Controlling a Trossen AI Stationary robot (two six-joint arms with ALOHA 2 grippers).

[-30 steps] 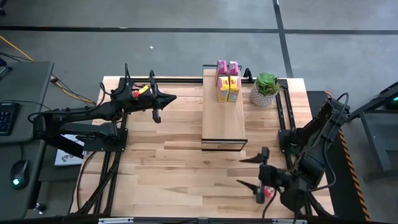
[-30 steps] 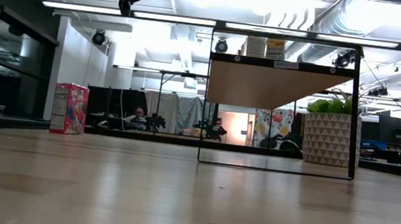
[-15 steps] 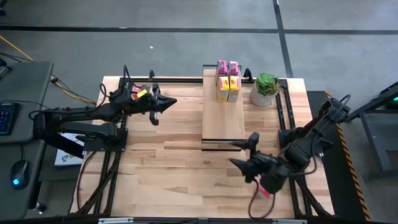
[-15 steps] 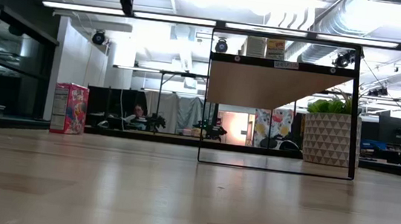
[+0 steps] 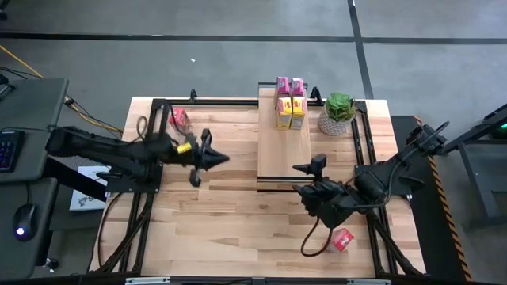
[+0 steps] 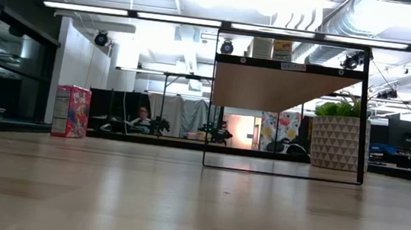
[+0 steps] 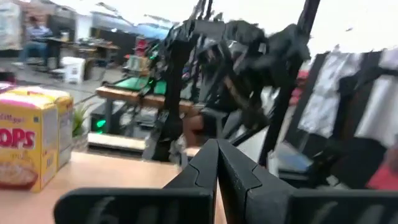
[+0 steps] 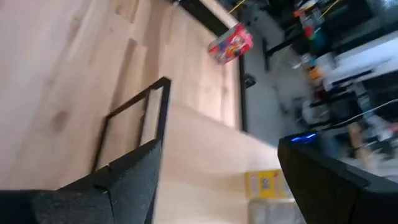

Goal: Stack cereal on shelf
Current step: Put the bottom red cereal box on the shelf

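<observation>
The right gripper (image 5: 305, 179), jaws spread wide and empty, hangs above the bench just off the near end of the long light-wood shelf on its dark metal frame (image 5: 283, 150). The left gripper (image 5: 214, 158) is pressed together and holds nothing, hovering over the wooden bench (image 5: 222, 214) to the left of the shelf.

Four small cardboard cereal boxes sit at the shelf's far end: two pink boxes (image 5: 289, 85) behind two yellow boxes (image 5: 290, 112), touching in a tight block. One red cereal box (image 5: 180, 117) stands at the bench's far left corner; another red box (image 5: 342, 240) lies near the front right edge, in front of the right arm. A green potted plant in a white pot (image 5: 338, 112) stands just beside the shelf.

Risks, as I judge them: the open right gripper is close to the shelf frame and could clip it while turning toward the red box; that box lies close to the bench edge, so a glancing approach may push it off
</observation>
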